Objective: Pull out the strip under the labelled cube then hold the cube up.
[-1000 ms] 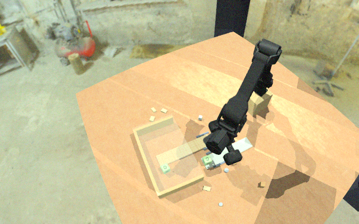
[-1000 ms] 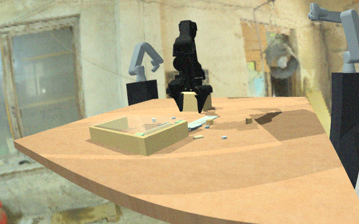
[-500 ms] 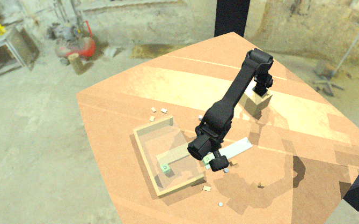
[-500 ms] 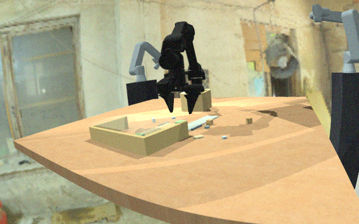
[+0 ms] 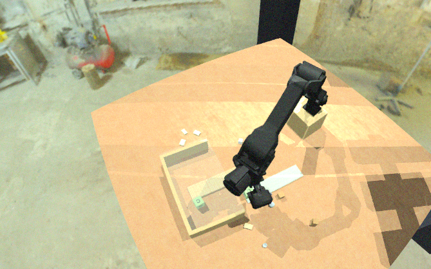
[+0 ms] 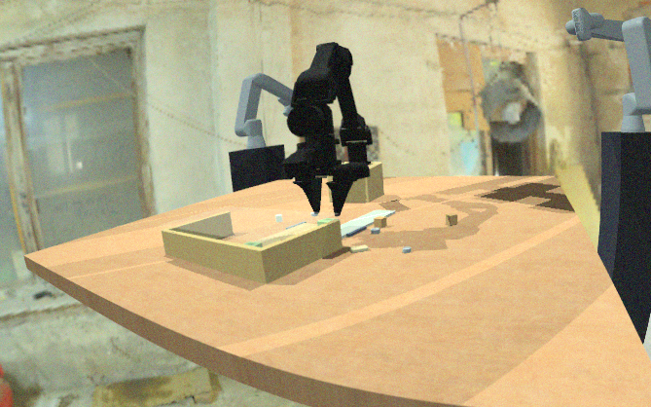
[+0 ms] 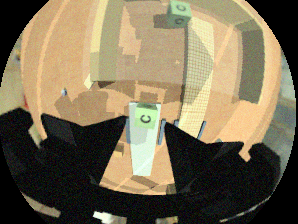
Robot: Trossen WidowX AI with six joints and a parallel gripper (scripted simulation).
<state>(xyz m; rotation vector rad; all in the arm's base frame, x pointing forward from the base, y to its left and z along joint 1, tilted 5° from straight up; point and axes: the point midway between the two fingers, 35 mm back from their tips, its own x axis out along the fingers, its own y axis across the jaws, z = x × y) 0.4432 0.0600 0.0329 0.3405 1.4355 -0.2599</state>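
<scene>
My gripper (image 6: 326,214) (image 7: 145,121) is open and empty, above a green cube (image 5: 248,192) (image 6: 325,221) (image 7: 145,117) marked C. This cube sits on the far end of a smooth pale strip (image 5: 282,178) (image 6: 368,220) (image 7: 142,155), outside the walled enclosure. The arm partly covers it in the top view. A second green cube (image 5: 198,201) (image 6: 253,244) (image 7: 179,13), also marked, is inside the enclosure by the far end of a cream gridded strip (image 5: 203,186) (image 7: 200,65). Whether it rests on that strip is unclear.
Yellowish walls (image 5: 217,222) (image 6: 216,260) (image 7: 105,45) enclose three sides, with what looks like a clear cover. Thin blue rails (image 7: 161,131) flank the strips. A small orange block (image 5: 281,195) (image 6: 379,221) lies beside the pale strip. A tan box (image 5: 302,125) (image 6: 376,184) stands farther back.
</scene>
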